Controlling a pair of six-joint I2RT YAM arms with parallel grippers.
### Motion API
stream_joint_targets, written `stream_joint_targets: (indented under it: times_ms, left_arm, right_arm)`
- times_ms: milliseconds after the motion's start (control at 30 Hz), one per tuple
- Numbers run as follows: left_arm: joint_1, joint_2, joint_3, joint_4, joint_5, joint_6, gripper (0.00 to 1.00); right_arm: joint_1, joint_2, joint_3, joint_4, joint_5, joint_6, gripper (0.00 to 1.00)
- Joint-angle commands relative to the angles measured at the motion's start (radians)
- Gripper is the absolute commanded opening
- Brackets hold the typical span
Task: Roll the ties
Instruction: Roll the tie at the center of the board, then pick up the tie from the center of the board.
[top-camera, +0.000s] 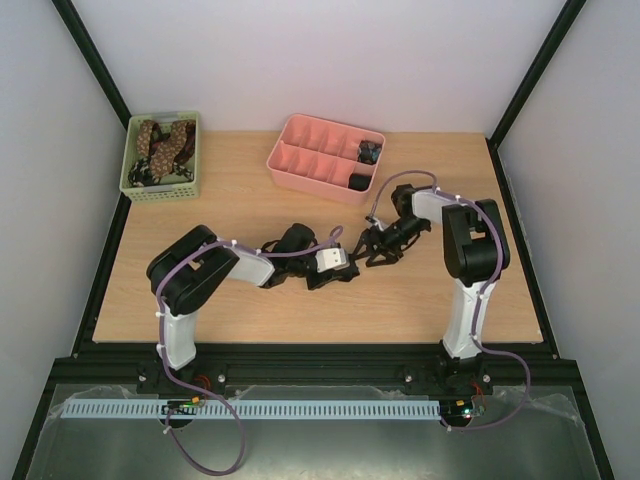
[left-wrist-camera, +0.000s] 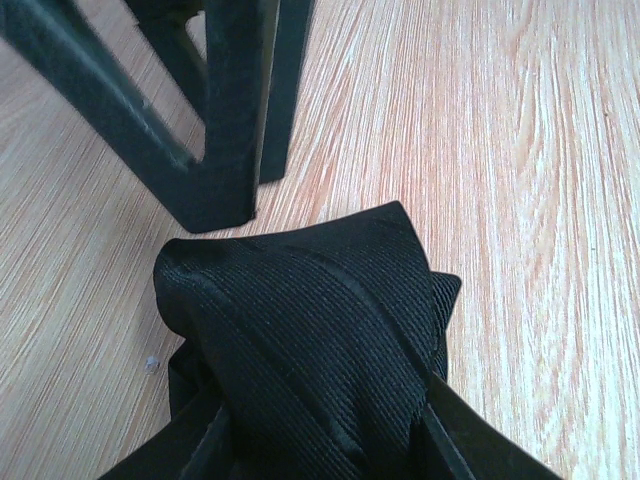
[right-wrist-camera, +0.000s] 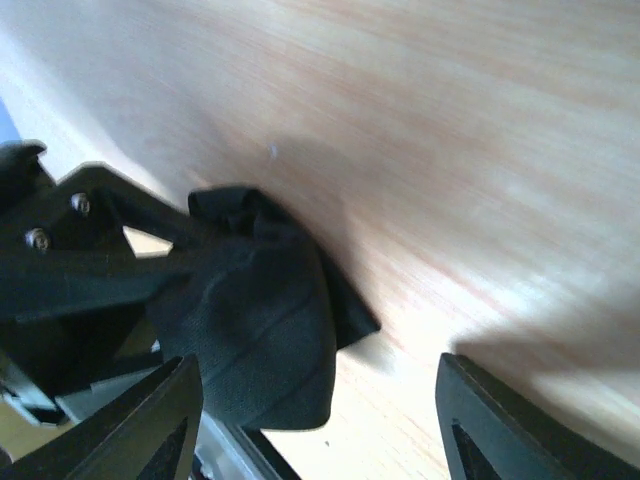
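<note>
Where the two arms meet, on the near side of the pink tray (top-camera: 318, 186), we list one black tie (left-wrist-camera: 310, 330), bunched into a loose ribbed wad; whether it touches the table (top-camera: 250, 210) we cannot tell. We enter the left gripper (top-camera: 348, 264) with its fingers (left-wrist-camera: 480, 450) closed against both sides of the wad, holding it. We enter the right gripper (right-wrist-camera: 318, 360) facing the left one, prongs spread wide and holding nothing; the wad sits just beside one prong, well apart from the other. Inside the tray, in its right-end compartments, we count two dark coils (top-camera: 360, 181). Left of the tray we record a green basket (top-camera: 160, 192) with brown spotted ties (top-camera: 160, 145) piled in it.
</note>
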Motion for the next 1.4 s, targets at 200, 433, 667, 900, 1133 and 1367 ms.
stream_joint_targets:
  times_ms: [200, 433, 667, 900, 1133, 1367]
  left_arm:
    - [-0.001, 0.044, -0.064, -0.168, -0.048, 0.032, 0.23]
    - [0.0, 0.041, -0.069, -0.168, -0.057, 0.032, 0.24]
    - [0.001, 0.047, -0.067, -0.17, -0.059, 0.029, 0.24]
    - [0.01, 0.05, -0.062, -0.163, -0.056, 0.008, 0.3]
    - [0.033, -0.041, -0.074, -0.141, -0.032, -0.031, 0.73]
    - [0.052, -0.249, -0.091, -0.189, -0.028, -0.064, 0.99]
  right_arm:
    - [0.044, 0.079, -0.071, 0.036, -0.101, 0.087, 0.68]
    - [0.049, 0.105, -0.032, 0.06, -0.117, 0.075, 0.56]
    - [0.046, 0.018, -0.14, 0.157, -0.175, 0.107, 0.3]
    - [0.045, 0.015, -0.144, 0.175, -0.187, 0.105, 0.02]
    - [0.041, -0.034, -0.145, 0.194, -0.162, 0.102, 0.01]
    - [0.03, -0.114, -0.149, 0.214, -0.18, 0.098, 0.01]
